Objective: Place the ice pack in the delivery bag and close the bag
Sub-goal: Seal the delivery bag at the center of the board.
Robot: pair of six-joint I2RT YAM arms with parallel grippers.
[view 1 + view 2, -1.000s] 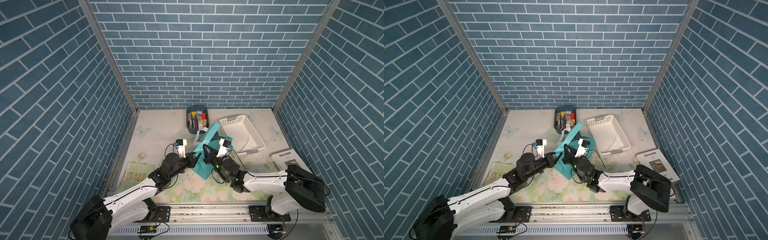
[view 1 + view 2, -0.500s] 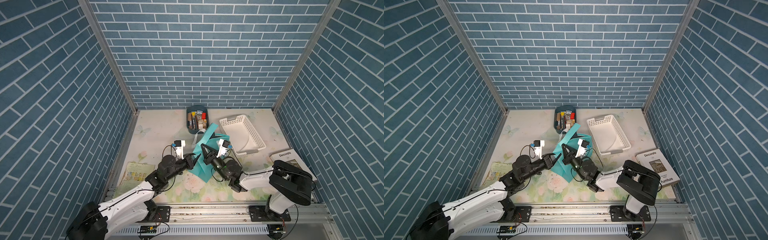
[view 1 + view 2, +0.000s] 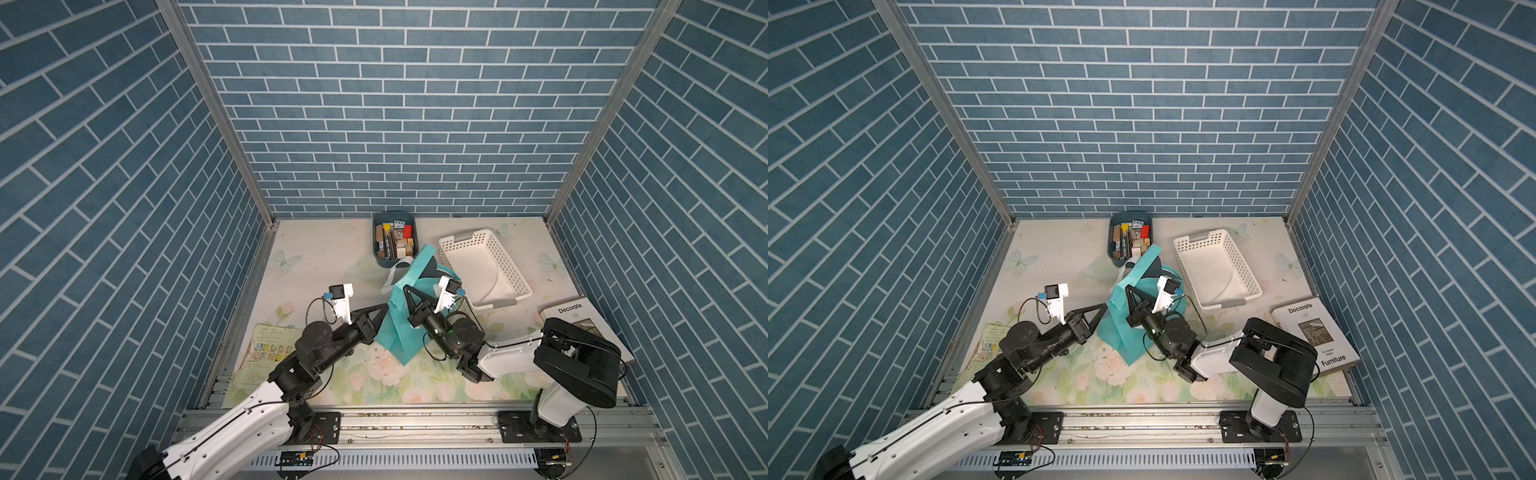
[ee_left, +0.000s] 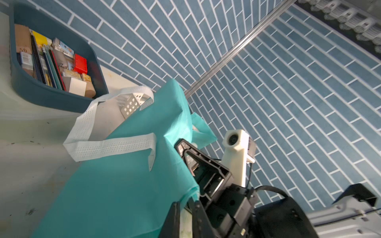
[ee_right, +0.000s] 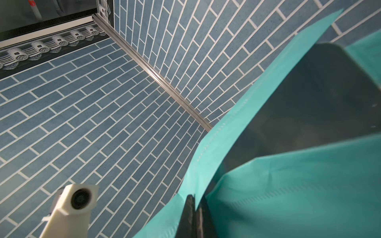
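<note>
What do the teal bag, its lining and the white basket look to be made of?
Delivery bag: matte teal non-woven fabric, judging by its stitch-embossed seams. Lining: smooth, dark reflective film, probably foil. White basket: rigid, glossy plastic with moulded holes.

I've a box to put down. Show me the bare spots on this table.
Biggest bare patch: back left of the table, between side wall and blue bin. A smaller one lies before the bag, between the left arm and right arm. Crowded: the middle, where bin, bag and white basket stand close; paper sheet and book take the front corners.
</note>
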